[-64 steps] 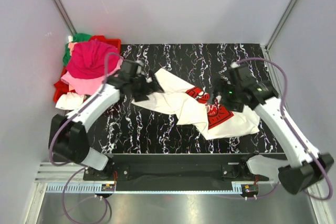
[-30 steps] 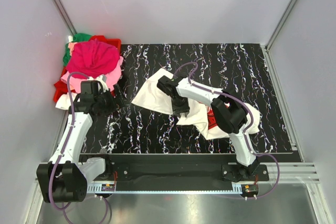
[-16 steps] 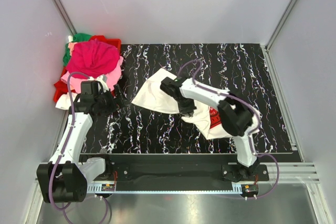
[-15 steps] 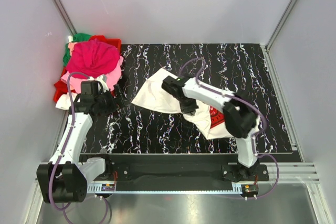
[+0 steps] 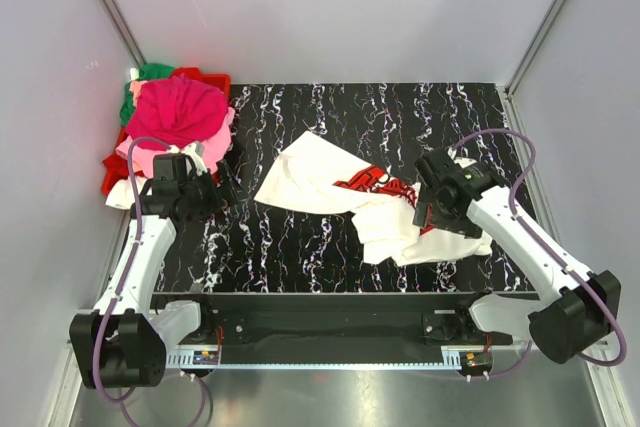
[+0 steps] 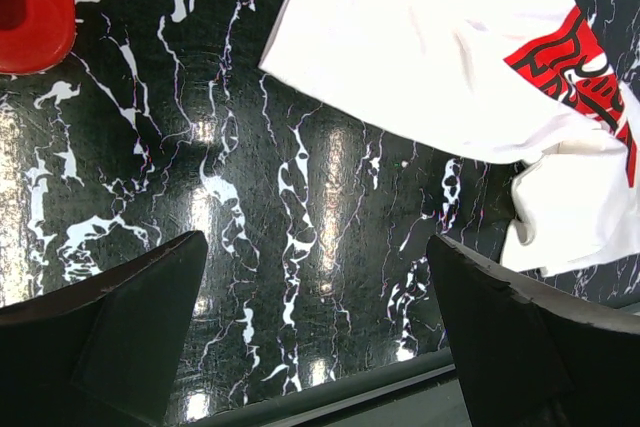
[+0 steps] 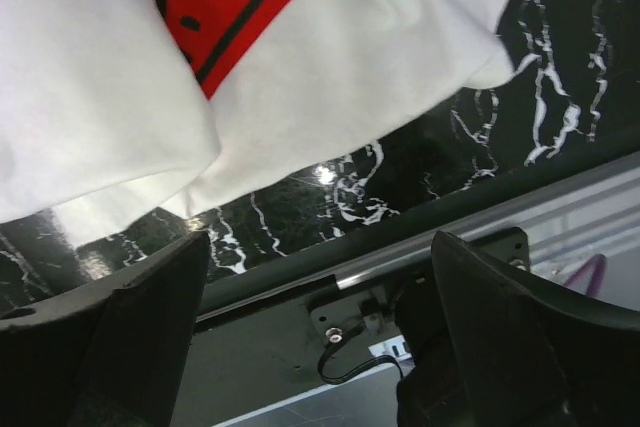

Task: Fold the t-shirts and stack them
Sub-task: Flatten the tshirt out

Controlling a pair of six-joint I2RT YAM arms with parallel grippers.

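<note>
You are seeing one red bin (image 5: 213, 78), upper left, carrying heaped shirts (image 5: 175, 112) in four colours. One white shirt (image 5: 315, 175) is lying on the tabletop (image 5: 290, 247). Your left tool (image 6: 315, 242) and right tool (image 7: 320, 242) are gaping wide, gripping nothing.

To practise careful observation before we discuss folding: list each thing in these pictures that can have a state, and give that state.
white t-shirt: unfolded, crumpled on the table, not held.
pile of t-shirts: heaped unfolded over the red bin, magenta on top.
left hand: open, empty, above bare table.
right hand: open, empty, above the white t-shirt's edge.
</note>
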